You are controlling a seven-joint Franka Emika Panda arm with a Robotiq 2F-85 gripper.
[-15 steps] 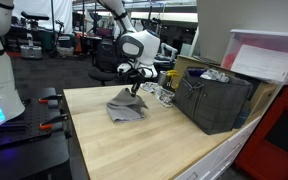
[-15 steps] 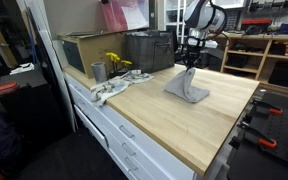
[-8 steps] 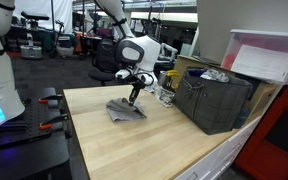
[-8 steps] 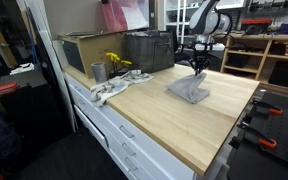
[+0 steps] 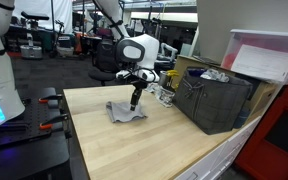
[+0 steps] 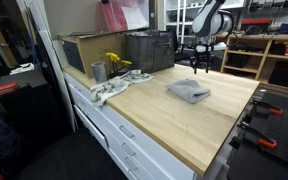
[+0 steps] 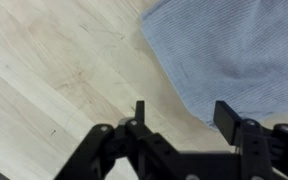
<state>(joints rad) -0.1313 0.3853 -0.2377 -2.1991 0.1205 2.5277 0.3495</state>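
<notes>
In an exterior view, the claw [image 5: 135, 98] hung tips-down over the wooden table [image 5: 134, 150]. A folded grey cloth [image 5: 125, 111] lay flat directly beneath it and a little toward the camera. Whether the tips touched the fabric could not be told from this angle. A dark crate [image 5: 216, 98] stood well apart, off to the claw's side.

In an exterior view from across the bench, the claw [image 6: 201, 68] was clear of the cloth [image 6: 189, 91], with bare table [image 6: 174, 125] showing between them. The cloth sat below the claw and slightly nearer the camera, its longer side running roughly across the picture. The crate [image 6: 149, 50], a metal cup [image 6: 99, 71] and a pale rag [image 6: 109, 90] all lay to the left of the cloth.

In the wrist view, the claw [image 7: 182, 115] was spread wide and held nothing, and wood showed between its fingers [image 7: 225, 115]. The cloth [image 7: 234, 50] filled the space ahead and to one side. Its nearest corner lay by one of the two fingers, and one straight edge ran diagonally away from them. The bulk of the cloth therefore lay forward of the jaws rather than squarely under them.
</notes>
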